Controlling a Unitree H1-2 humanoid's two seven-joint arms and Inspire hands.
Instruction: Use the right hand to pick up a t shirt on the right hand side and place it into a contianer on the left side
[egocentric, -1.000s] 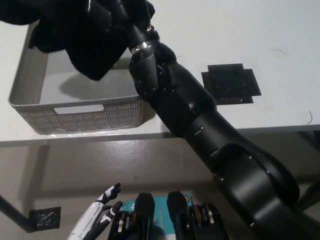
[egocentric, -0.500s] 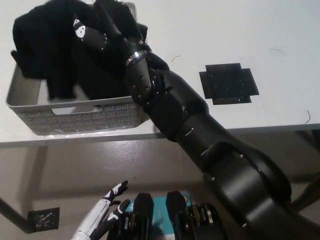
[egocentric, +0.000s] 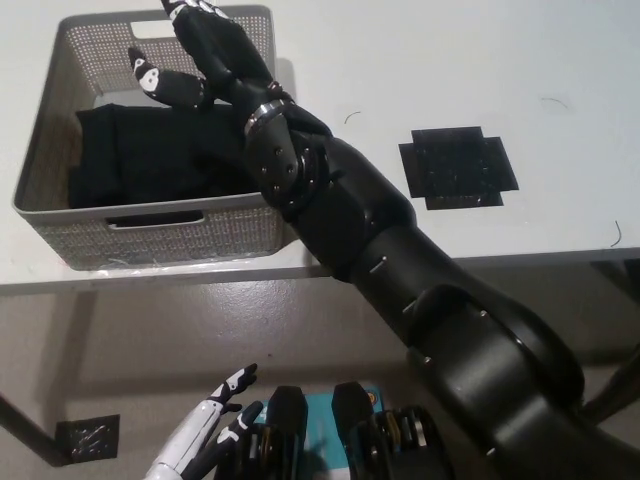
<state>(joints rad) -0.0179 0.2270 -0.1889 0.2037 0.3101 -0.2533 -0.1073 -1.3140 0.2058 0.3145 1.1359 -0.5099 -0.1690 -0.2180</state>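
We see a grey plastic container (egocentric: 150, 235) with finely perforated, woven-looking walls, holding a matt black cloth t shirt (egocentric: 150, 160). Our right hand (egocentric: 205, 55) looks like semi-gloss black plastic. The table (egocentric: 400, 60) is smooth, matt white.

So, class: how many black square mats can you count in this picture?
2: one mat lies on the table, right of the basket; another lies on the floor, lower left. None seems hidden.

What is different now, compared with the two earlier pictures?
The black t-shirt went down from above the grey basket and now lies inside it. The right robot hand has let it go and is open over the basket. The basket, the black square mat on the white table and the left robot hand, low at the left, kept their places.
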